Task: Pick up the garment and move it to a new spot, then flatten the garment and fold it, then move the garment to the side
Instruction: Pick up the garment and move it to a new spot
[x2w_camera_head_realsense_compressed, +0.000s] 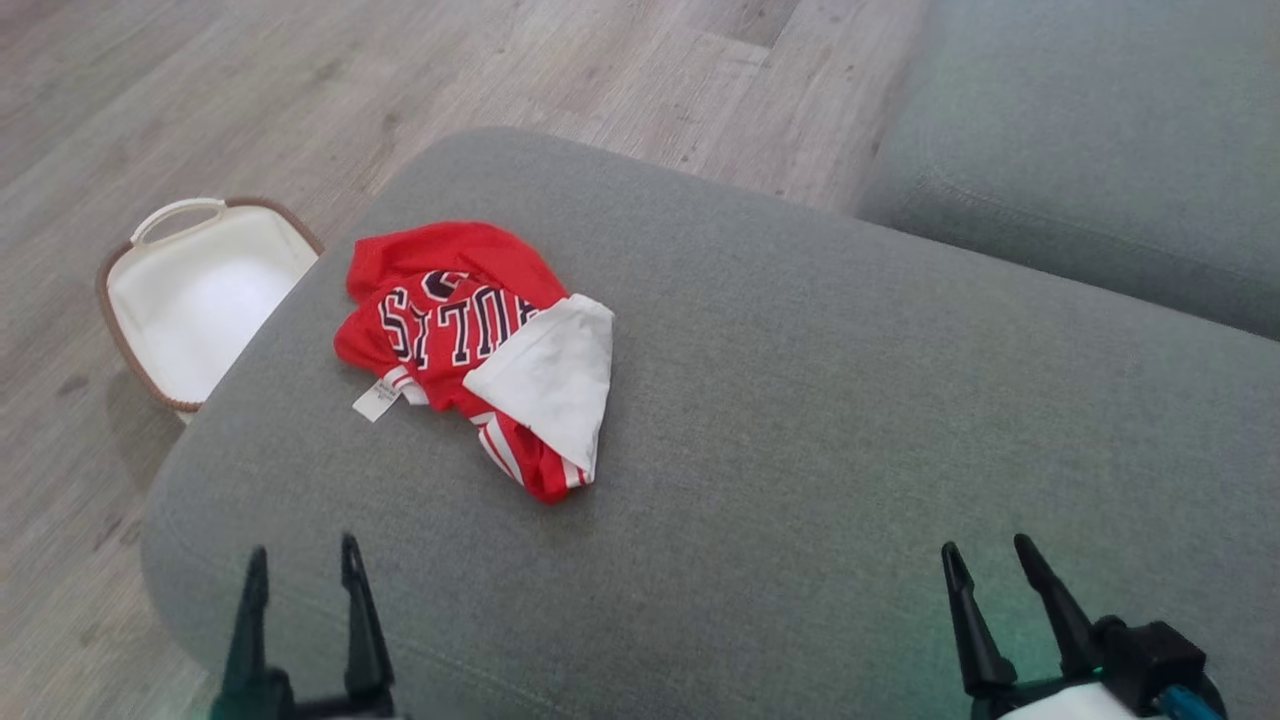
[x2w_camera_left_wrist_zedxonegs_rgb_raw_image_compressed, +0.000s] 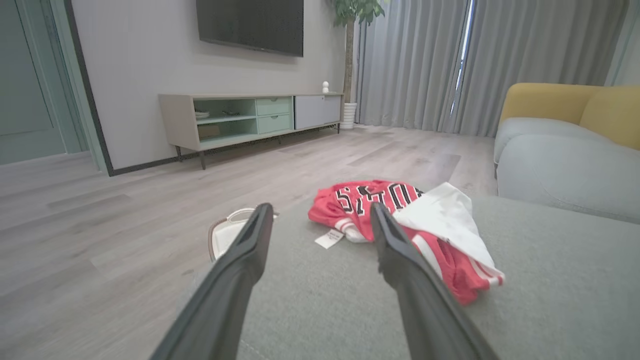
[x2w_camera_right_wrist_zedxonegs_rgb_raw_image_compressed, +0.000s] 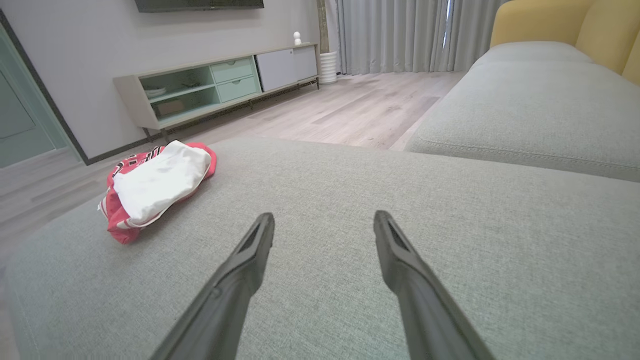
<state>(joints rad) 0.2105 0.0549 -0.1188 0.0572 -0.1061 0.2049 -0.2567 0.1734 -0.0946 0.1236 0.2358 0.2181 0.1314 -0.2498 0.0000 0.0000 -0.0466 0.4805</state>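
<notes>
A red garment (x2w_camera_head_realsense_compressed: 455, 320) with dark lettering, white stripes and a white panel lies crumpled on the left part of a grey cushion (x2w_camera_head_realsense_compressed: 800, 400). A white label sticks out at its near left edge. My left gripper (x2w_camera_head_realsense_compressed: 305, 560) is open at the lower left of the head view, well short of the garment and holding nothing. My right gripper (x2w_camera_head_realsense_compressed: 990, 560) is open at the lower right, far from it, over bare cushion. In the left wrist view the garment (x2w_camera_left_wrist_zedxonegs_rgb_raw_image_compressed: 400, 220) lies just beyond the left gripper (x2w_camera_left_wrist_zedxonegs_rgb_raw_image_compressed: 320, 212). The right wrist view has the garment (x2w_camera_right_wrist_zedxonegs_rgb_raw_image_compressed: 155, 185) off to the left of the right gripper (x2w_camera_right_wrist_zedxonegs_rgb_raw_image_compressed: 324, 220).
A white basket (x2w_camera_head_realsense_compressed: 195, 295) with a brown rim stands on the wood floor just left of the cushion. A second grey cushion (x2w_camera_head_realsense_compressed: 1090, 150) lies at the far right, with a floor gap between. A TV cabinet (x2w_camera_left_wrist_zedxonegs_rgb_raw_image_compressed: 250, 117) stands along the far wall.
</notes>
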